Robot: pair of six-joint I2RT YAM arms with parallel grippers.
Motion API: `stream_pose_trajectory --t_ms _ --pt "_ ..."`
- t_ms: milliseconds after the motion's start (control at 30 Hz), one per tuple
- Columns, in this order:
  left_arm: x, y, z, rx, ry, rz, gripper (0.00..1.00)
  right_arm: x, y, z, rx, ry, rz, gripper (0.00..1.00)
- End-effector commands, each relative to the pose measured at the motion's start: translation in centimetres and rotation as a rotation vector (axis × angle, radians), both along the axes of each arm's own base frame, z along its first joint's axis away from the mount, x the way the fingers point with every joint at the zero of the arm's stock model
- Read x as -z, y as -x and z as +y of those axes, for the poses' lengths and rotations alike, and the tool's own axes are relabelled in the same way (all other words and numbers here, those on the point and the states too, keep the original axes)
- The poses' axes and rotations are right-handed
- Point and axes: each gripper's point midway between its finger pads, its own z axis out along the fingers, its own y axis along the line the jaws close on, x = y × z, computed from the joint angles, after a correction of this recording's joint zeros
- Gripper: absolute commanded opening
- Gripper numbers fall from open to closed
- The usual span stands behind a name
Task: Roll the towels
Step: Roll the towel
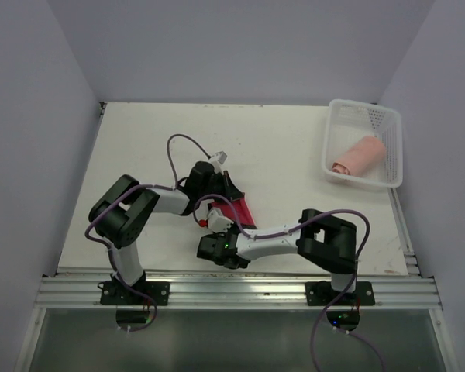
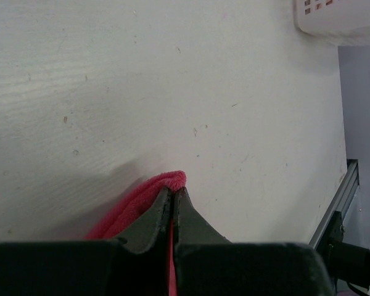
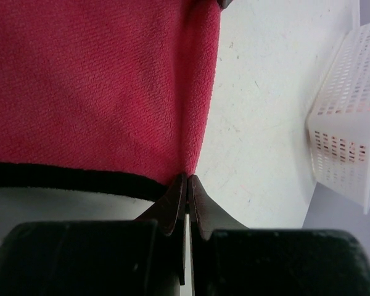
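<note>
The left claw (image 2: 174,192) and the right claw (image 3: 187,179) each pinch an edge of the red cloth (image 3: 98,80) (black-trimmed), which lies on the surface (image 1: 294,147) near the arm bases. The rolled salmon-pink towel (image 1: 359,155) lies inside the white perforated basket (image 1: 376,118), far right.

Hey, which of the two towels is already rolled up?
The salmon-pink towel, lying rolled in the white basket. The red cloth with dark trim isn't rolled, pinched by the left tool and right tool.
</note>
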Motion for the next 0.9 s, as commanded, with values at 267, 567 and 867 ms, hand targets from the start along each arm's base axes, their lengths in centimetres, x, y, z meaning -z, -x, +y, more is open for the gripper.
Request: stream_pose_trajectory --t_ms 267,567,867 --pt "-2.5 -4.3 3.0 -0.140 -0.037 -0.176 0.00 1.4 1.9 0.8 -0.038 0.028 0.105 0.00" --pt "-2.8 -4.1 3.0 -0.114 -0.069 -0.193 0.00 -1.7 -0.5 -1.5 0.162 -0.477 0.222 0.33" --pt "-2.0 -2.7 1.7 -0.062 -0.090 -0.199 0.00 -4.3 -2.7 -1.7 0.201 -1.104 0.396 0.50"
